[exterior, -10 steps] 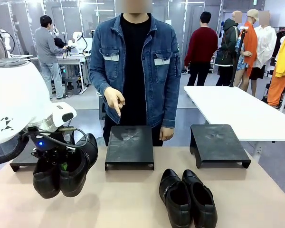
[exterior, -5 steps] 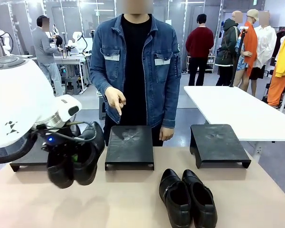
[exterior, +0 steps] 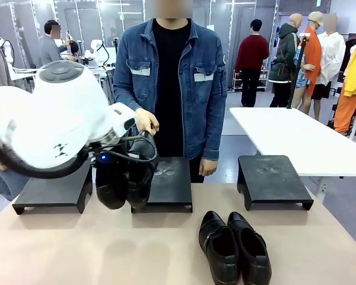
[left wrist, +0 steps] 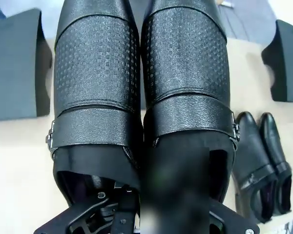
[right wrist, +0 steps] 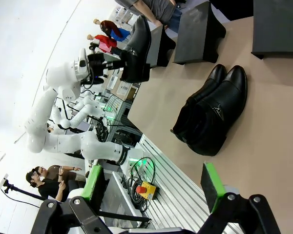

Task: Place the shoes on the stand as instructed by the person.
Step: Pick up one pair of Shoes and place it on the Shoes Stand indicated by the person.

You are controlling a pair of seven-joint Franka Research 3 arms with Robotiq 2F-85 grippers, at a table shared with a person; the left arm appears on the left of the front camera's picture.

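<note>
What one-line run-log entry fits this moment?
left tool: shut on shoes, airborne at middle stand | right tool: open, empty | other shoes: on table | person's hand: behind middle stand

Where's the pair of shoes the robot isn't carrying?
In the front view the pair lies on the table right of centre, near the robot's edge, before the gap between the middle stand and the right stand.

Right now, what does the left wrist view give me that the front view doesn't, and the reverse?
Left wrist view alone: the embossed uppers and buckled straps of the held pair of shoes, close up from the heel end.
Front view alone: the person, whose hand is lowered toward the middle stand, and the left arm holding the pair off the table.
Both: the held pair, the other pair lying on the table, and black stands to either side.
</note>
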